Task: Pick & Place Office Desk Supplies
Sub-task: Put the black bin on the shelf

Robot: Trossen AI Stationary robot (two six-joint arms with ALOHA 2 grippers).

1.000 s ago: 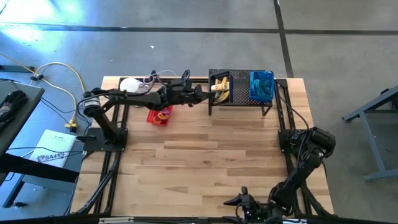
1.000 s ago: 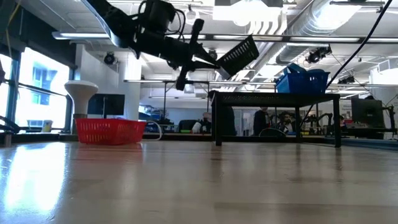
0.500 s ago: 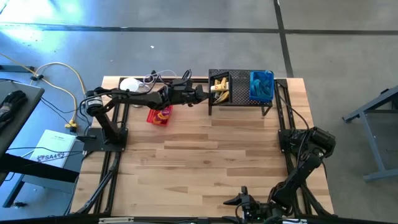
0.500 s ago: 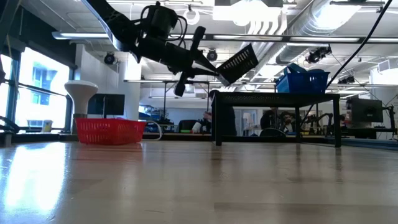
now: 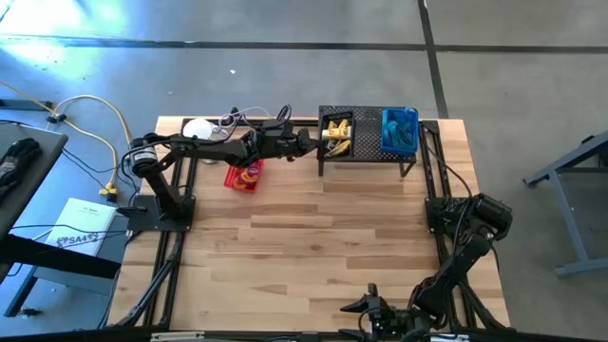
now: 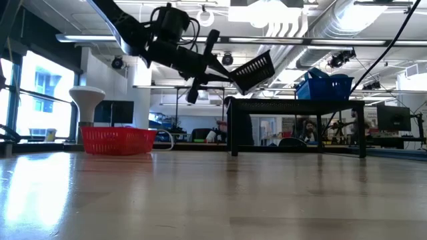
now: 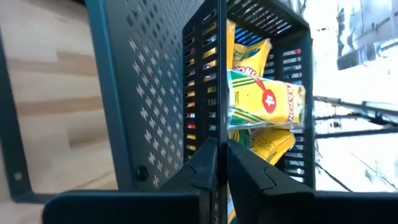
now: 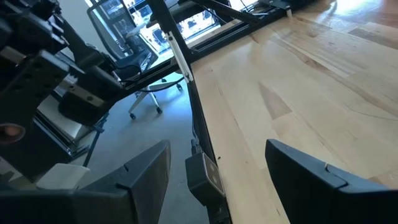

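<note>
Wooden table (image 5: pixel 313 247) under an open workshop ceiling, and the left gripper (image 5: pixel 312 142) is up high at the black mesh shelf (image 5: pixel 366 157), fingers pinched tight on the thin rim of a black mesh tray (image 6: pixel 255 69) tilted in the air. Yellow crayon boxes (image 7: pixel 264 106) sit inside it (a blue bin (image 5: pixel 399 131) is alongside on the shelf). A red basket (image 5: pixel 244 177) rests below the arm. The right gripper (image 8: pixel 217 180) waits spread wide at the table's near edge, empty.

Bright ceiling lights (image 6: pixel 280 17) glare above my left claw (image 6: pixel 230 72), which reads as a dark silhouette. Beneath it the table (image 6: pixel 200 193) shines softly, blurred close to the lens.
</note>
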